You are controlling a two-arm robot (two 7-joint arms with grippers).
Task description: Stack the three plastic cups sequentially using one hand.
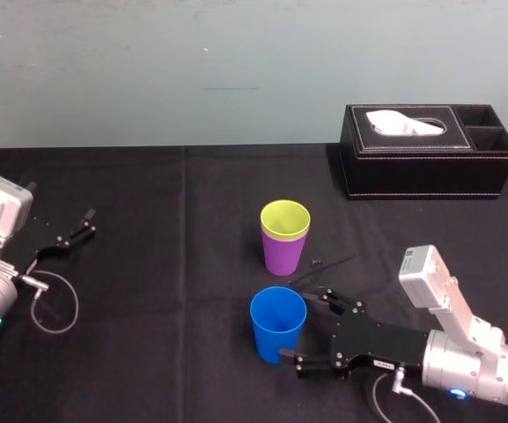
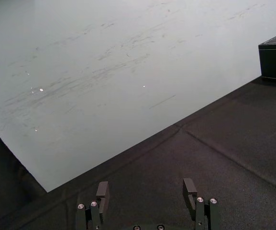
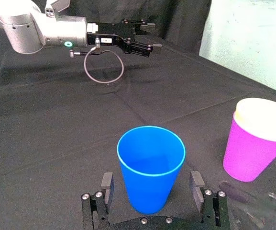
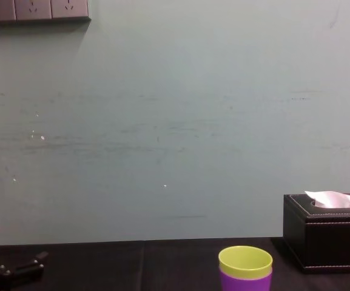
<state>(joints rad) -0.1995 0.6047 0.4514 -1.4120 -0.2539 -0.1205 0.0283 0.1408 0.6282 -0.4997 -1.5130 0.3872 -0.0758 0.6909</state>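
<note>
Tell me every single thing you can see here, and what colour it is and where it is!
Blue cup: one, blue, upright on the cloth, nearest the robot.
Purple cup: one, purple, upright just behind the blue cup, apart from it.
Yellow-green cup: one, yellow-green, sitting inside the purple cup.
Tissue box: one, black with a white tissue poking out, far right by the wall.
Cloth: one, black, covering the table.
Sockets: one row, grey, high on the pale wall.
Right gripper: one, black, open, its fingers on either side of the blue cup without touching it.
Left gripper: one, black, open, parked at the far left with nothing in it.
</note>
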